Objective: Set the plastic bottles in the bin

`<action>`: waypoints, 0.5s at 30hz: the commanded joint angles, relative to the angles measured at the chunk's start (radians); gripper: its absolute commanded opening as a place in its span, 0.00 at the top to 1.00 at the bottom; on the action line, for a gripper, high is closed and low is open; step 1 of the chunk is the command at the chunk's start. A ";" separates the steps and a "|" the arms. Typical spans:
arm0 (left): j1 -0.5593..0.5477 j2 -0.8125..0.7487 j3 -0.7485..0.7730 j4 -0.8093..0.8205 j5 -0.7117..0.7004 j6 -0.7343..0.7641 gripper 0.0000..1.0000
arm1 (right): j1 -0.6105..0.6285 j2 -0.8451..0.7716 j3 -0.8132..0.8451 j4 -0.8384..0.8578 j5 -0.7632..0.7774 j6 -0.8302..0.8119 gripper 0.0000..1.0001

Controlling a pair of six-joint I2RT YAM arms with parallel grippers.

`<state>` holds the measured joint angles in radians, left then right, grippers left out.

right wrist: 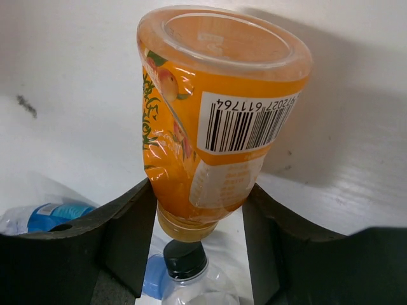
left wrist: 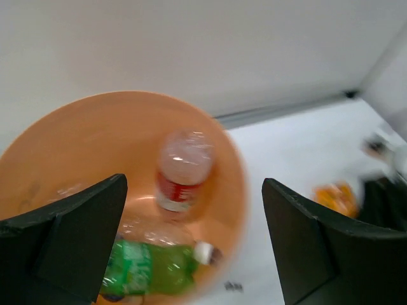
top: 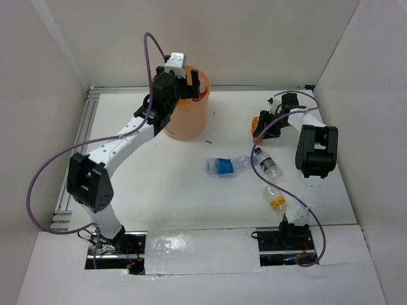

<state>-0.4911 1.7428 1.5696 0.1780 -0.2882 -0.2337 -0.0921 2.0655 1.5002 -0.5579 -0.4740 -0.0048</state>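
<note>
Meanwhile, right fingers (right wrist: 127,241) clamping orange bottle (right wrist: 210,114) near neck at far right of desk (top: 178,190), base pointing away from wrist. Bin (top: 187,121) sitting well apart to left, left fingers (left wrist: 70,235) hanging spread wide above it, nothing between them. Carry leftward looking next.

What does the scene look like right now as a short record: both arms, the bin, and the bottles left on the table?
left gripper: open, above the bin
seen in bin: red-label bottle, green bottle; anything else is too blurred to tell
right gripper: closed on the orange bottle, near its neck
loose on table: blue-label bottle, black-capped bottle, yellow-label bottle
</note>
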 commanded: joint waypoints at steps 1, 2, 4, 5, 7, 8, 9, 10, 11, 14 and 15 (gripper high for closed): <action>-0.096 -0.181 -0.084 0.069 0.212 0.198 0.00 | -0.003 -0.070 0.126 -0.023 -0.109 -0.112 0.75; -0.116 -0.246 -0.123 0.052 0.300 0.215 0.00 | -0.003 -0.070 0.159 -0.042 -0.130 -0.170 0.78; -0.182 -0.305 -0.268 0.043 0.366 0.261 0.00 | 0.006 -0.080 0.277 -0.077 -0.188 -0.224 0.83; -0.205 -0.328 -0.316 0.043 0.383 0.261 0.00 | 0.017 -0.081 0.320 -0.100 -0.208 -0.247 0.85; -0.271 -0.380 -0.421 0.073 0.405 0.278 0.00 | 0.035 -0.081 0.452 -0.123 -0.261 -0.316 0.88; -0.297 -0.393 -0.516 0.099 0.396 0.278 0.00 | 0.055 -0.081 0.494 -0.123 -0.281 -0.328 0.88; -0.319 -0.393 -0.557 0.122 0.361 0.278 0.00 | 0.067 -0.081 0.535 -0.123 -0.299 -0.351 0.89; -0.339 -0.402 -0.588 0.142 0.345 0.278 0.00 | 0.081 -0.081 0.607 -0.123 -0.319 -0.351 0.89; -0.378 -0.387 -0.630 0.178 0.316 0.287 0.00 | 0.110 -0.081 0.630 -0.067 -0.351 -0.351 0.89; -0.432 -0.313 -0.655 0.221 0.220 0.297 0.00 | 0.187 -0.081 0.675 0.072 -0.382 -0.336 0.92; -0.443 -0.293 -0.655 0.221 0.209 0.310 0.00 | 0.208 -0.081 0.693 0.100 -0.393 -0.336 0.92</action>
<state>-0.9016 1.4101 0.9188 0.2905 -0.0074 0.0246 0.0326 2.0209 2.1387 -0.5816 -0.7677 -0.3103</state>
